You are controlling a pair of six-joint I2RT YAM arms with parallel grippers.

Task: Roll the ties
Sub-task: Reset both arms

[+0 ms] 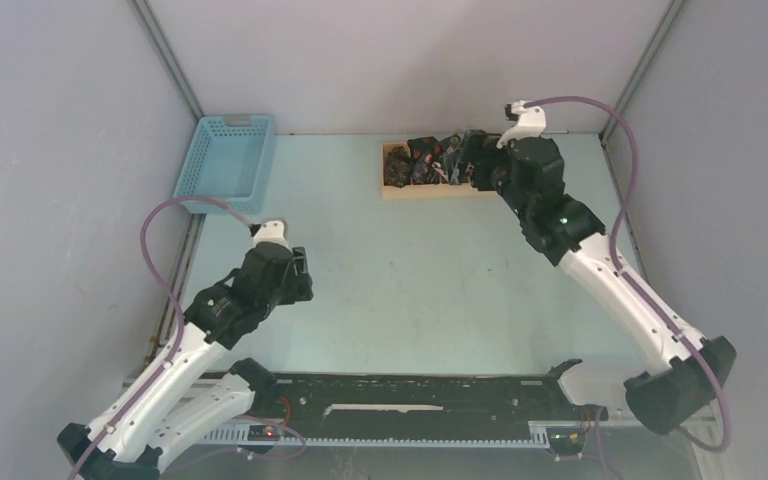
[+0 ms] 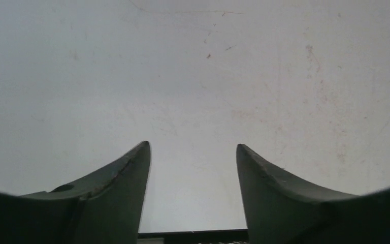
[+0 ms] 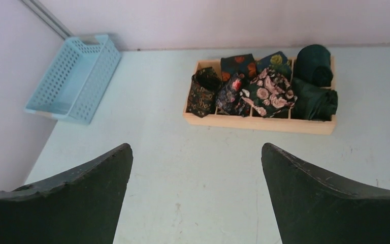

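Observation:
Several rolled ties (image 3: 271,94) sit packed in a wooden tray (image 3: 259,123) at the back of the table: a pink-floral roll, an olive paisley one (image 3: 202,94) and dark green ones (image 3: 315,99). My right gripper (image 3: 197,147) is open wide with nothing between its fingers, and looks at the tray from the near side. In the top view the right gripper (image 1: 475,165) overlaps the right end of the tray (image 1: 430,191). My left gripper (image 2: 193,147) is open over bare table, nothing in it; the top view puts the left gripper (image 1: 300,278) at the left middle.
A light blue perforated basket (image 1: 228,160) stands at the back left by the wall; the basket (image 3: 73,81) also shows in the right wrist view. Grey walls enclose the table on three sides.

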